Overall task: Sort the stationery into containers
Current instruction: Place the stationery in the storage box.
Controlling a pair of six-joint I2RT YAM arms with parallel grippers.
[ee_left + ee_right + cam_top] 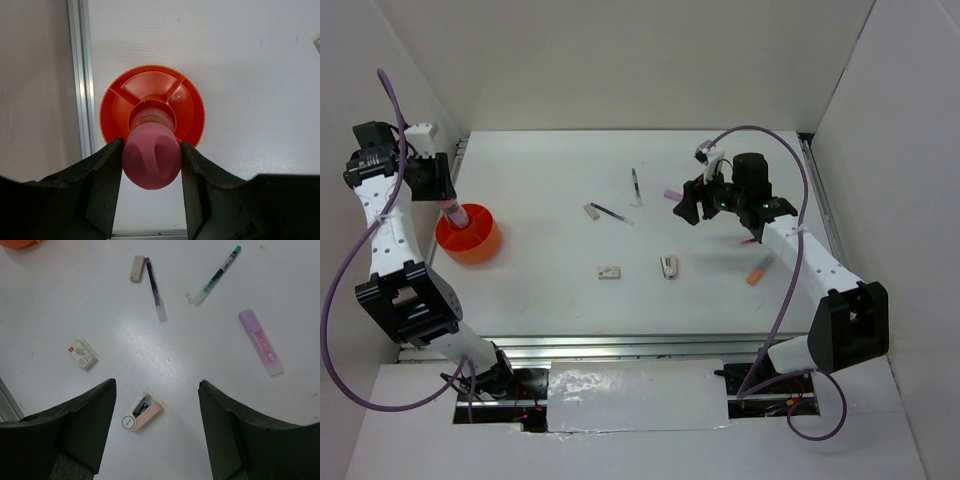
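Left gripper (152, 150) clamped on pink stubby cylinder (151, 162), upright, lower end at centre ring of divided orange-red tub (192, 107), at left edge of bench (540, 240). Mid-bench, loose: white eraser (83, 354), purple pen (154, 290), lilac highlighter (261, 341). Right gripper (156, 385) open, empty, hovering above small pink-and-white item (142, 415).

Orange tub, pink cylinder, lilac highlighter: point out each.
Orange tub (150, 85), left wrist view, far compartment floor.
Pink cylinder (151, 157), left wrist view, rounded near end.
Lilac highlighter (260, 341), right wrist view, mid-body.
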